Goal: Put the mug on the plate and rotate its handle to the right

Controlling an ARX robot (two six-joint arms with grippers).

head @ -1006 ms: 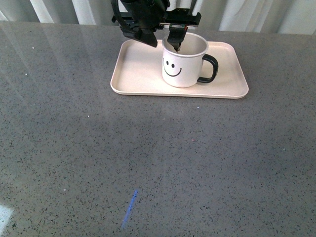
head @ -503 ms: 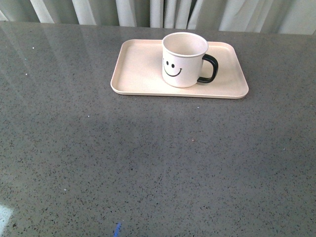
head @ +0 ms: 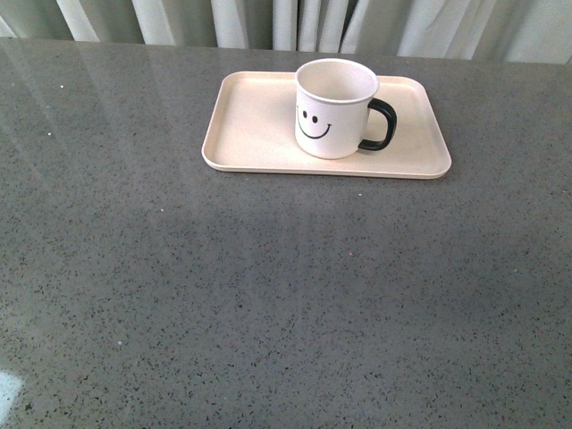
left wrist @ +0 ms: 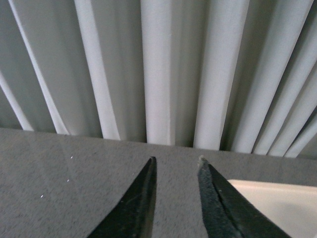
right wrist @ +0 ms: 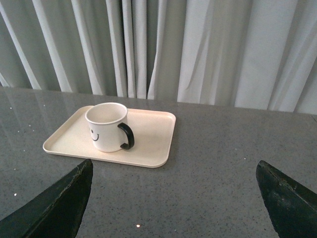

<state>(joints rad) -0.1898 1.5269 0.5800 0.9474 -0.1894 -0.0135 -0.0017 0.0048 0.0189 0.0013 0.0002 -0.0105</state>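
On my front camera neither arm shows. The mug (head: 335,107) stands upright on the plate (head: 250,125), about in its middle and inside the rim. The handle (head: 380,125) points to my right and the smiley face is turned toward me. The plate lies flat on the grey table (head: 268,295), close to the curtain (head: 268,18) at the far edge.

My right gripper (right wrist: 173,168) is spread wide, with one finger (right wrist: 64,198) at each edge of its wrist picture, and it has hold of nothing. The mug (right wrist: 106,126) and plate (right wrist: 153,134) are out ahead of it, well apart from both fingers, with bare table between the gripper and the plate's near rim. From this side the handle (right wrist: 126,136) stands out from the mug on the part facing the gripper.

My left gripper (left wrist: 176,168) is parted by only a narrow gap, and nothing sits between its fingers (left wrist: 143,198). It is aimed across the table (left wrist: 59,168) at the curtain (left wrist: 158,74). One corner of the plate (left wrist: 277,203) shows just beyond and to the outside of one finger, not touching it. The mug is out of this camera's view, so I cannot place it against this gripper.
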